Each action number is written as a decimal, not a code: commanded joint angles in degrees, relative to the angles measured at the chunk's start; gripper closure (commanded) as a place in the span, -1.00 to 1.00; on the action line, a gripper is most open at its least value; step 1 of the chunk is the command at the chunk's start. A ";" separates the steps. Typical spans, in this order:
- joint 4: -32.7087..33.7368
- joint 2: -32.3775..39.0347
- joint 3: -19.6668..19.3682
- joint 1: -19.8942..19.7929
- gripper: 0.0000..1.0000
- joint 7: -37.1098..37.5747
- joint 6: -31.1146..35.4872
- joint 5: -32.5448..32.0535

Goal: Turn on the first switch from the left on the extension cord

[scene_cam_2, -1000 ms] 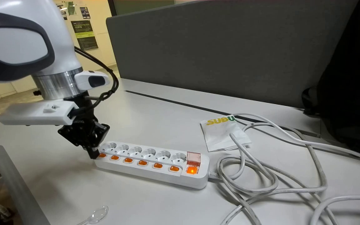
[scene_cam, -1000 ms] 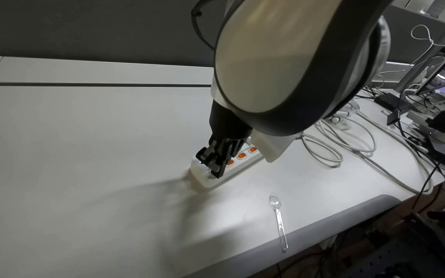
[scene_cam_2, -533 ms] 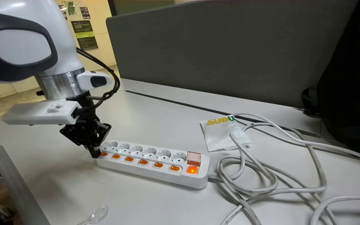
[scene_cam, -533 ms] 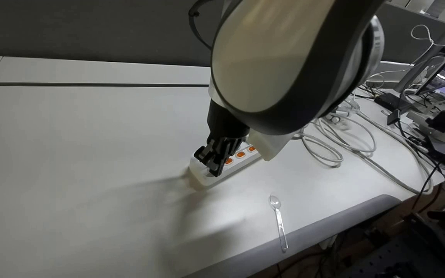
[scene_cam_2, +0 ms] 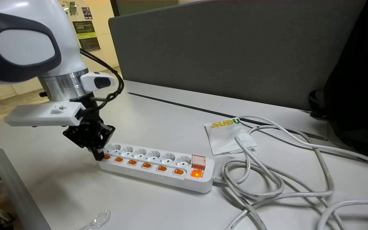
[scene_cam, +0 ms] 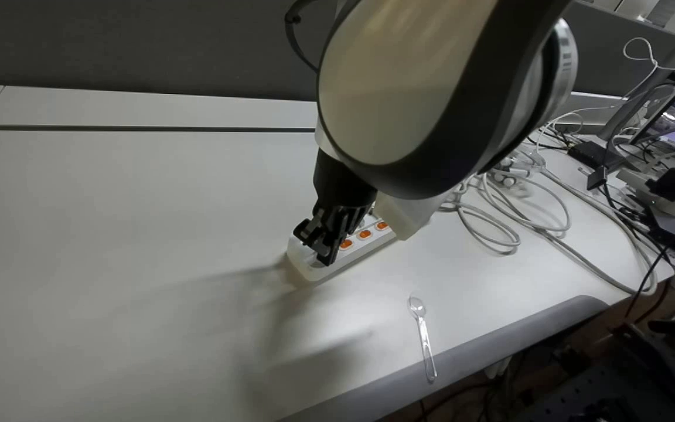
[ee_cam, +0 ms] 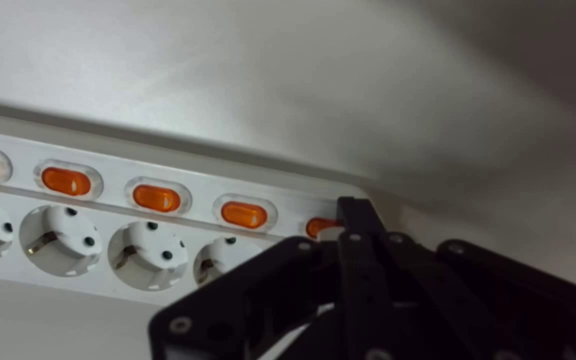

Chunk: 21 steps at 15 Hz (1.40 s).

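The white extension cord strip (scene_cam_2: 139,177) lies on the table with a row of orange switches beside its round sockets. The first switch from the left (scene_cam_2: 106,157) is at the end under my gripper (scene_cam_2: 98,156). In the wrist view this switch (ee_cam: 318,226) is partly hidden by my fingertips (ee_cam: 360,205). The fingers are together, with nothing seen between them. The tips are down at the strip's end, over or against the switch; exact contact is hard to tell. In an exterior view my gripper (scene_cam: 329,259) covers the strip's end. The main switch (scene_cam_2: 196,173) glows orange.
A clear plastic spoon (scene_cam: 422,337) lies near the table's front edge. Coiled white cables (scene_cam_2: 260,188) and a white paper bag (scene_cam_2: 228,137) lie by the strip's cable end. A dark partition (scene_cam_2: 235,54) stands along the back.
My gripper has moved slightly toward the strip's cable end and the back. The strip's end under the gripper has shifted slightly the same way, so the strip has turned a little.
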 commanded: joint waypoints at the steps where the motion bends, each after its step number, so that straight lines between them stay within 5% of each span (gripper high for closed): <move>1: 2.40 2.08 -1.68 1.21 1.00 1.76 -1.78 -1.80; 12: 5.09 5.01 -9.16 11.16 1.00 16.13 -6.07 -15.98; 16: 3.63 5.33 -6.57 8.87 1.00 15.70 -4.25 -11.09; 21: 3.75 2.28 -0.94 3.89 1.00 11.06 -11.38 1.74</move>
